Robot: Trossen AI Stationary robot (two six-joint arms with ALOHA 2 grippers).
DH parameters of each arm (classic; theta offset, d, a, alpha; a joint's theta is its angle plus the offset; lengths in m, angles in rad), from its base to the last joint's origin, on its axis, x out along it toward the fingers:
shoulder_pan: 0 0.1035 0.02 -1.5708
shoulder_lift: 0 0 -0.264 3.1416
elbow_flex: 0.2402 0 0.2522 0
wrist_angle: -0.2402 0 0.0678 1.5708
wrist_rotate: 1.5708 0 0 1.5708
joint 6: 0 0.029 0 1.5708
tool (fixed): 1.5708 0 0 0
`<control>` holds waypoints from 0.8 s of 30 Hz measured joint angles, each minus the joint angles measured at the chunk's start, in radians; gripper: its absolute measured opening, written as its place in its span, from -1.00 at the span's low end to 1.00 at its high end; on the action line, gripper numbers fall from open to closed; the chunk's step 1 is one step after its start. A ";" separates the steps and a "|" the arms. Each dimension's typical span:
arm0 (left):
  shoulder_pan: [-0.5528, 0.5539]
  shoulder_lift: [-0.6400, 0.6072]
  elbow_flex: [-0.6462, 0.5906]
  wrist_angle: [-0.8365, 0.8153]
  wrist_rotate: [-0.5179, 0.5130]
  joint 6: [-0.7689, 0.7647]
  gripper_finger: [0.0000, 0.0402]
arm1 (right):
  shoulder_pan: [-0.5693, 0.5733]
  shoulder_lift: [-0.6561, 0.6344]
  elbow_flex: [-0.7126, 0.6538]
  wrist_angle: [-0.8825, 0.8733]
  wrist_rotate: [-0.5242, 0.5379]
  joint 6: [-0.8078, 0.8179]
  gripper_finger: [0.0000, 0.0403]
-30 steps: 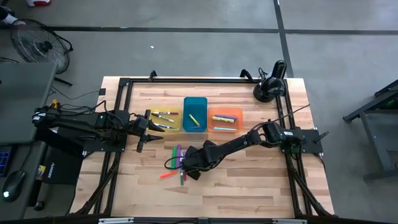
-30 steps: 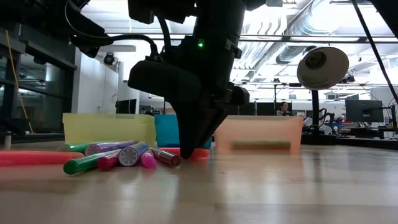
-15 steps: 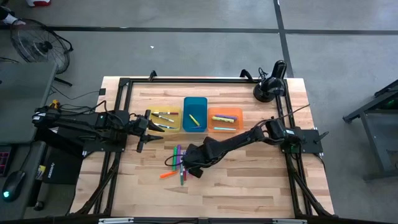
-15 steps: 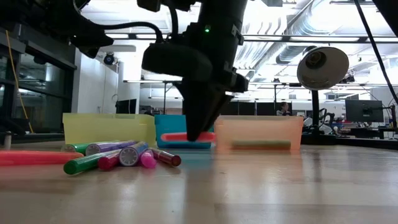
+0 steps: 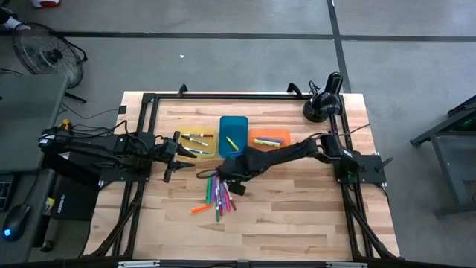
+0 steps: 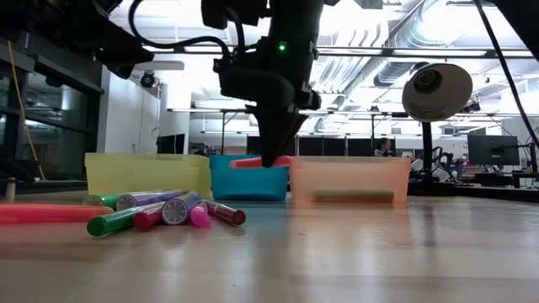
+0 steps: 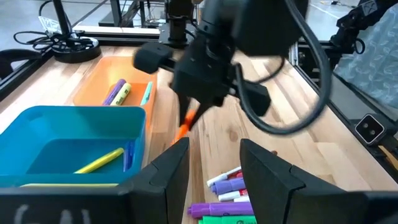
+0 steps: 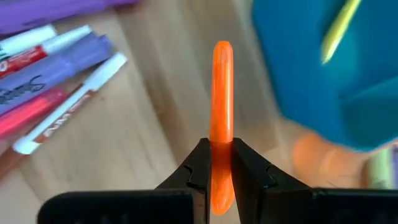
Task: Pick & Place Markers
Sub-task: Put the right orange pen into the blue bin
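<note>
My right gripper (image 5: 236,176) hangs over the table near the blue tray's (image 5: 233,136) near edge, shut on an orange marker (image 8: 221,87). In the low view the marker (image 6: 253,162) floats level in front of that tray. A pile of loose markers (image 5: 219,195) in purple, pink, green and orange lies flat on the wood just nearer than the gripper. My left gripper (image 7: 214,165) waits open at the table's left, beside the yellow tray (image 5: 197,141). My right gripper pinches the orange marker between its two fingertips (image 8: 198,165), on a stretch of the barrel (image 8: 221,134) nearer one end than the middle. The fingers come steeply from above and lie across the marker. It is lifted clear of the table and hangs about level.
Three trays stand in a row at mid-table: yellow, blue and orange (image 5: 268,141), each with a few markers inside. A black desk lamp (image 5: 323,104) stands at the far right corner. Bare wood lies toward the near edge and the right.
My right gripper has risen and gone toward the far edge, away from the pile and up to the blue tray, rolling a little about its own axis. The orange marker came up off the table with it and now hangs clear.
</note>
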 joint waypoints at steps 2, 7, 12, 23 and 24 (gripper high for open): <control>0.000 0.000 0.000 0.000 0.000 0.000 -0.32 | -0.017 -0.015 0.000 0.001 0.011 -0.042 -0.85; 0.000 0.000 0.000 -0.002 0.000 0.000 -0.32 | -0.062 -0.040 0.002 0.003 0.076 -0.162 -0.85; 0.000 0.000 0.000 -0.007 0.000 -0.003 -0.32 | -0.097 -0.042 0.002 0.026 0.104 -0.312 -0.85; 0.000 0.000 0.000 -0.009 0.000 -0.003 -0.32 | -0.143 -0.042 0.002 0.099 0.135 -0.484 -0.85; 0.000 0.000 0.000 -0.009 0.000 -0.007 -0.32 | -0.149 -0.042 0.002 0.105 0.133 -0.496 -0.85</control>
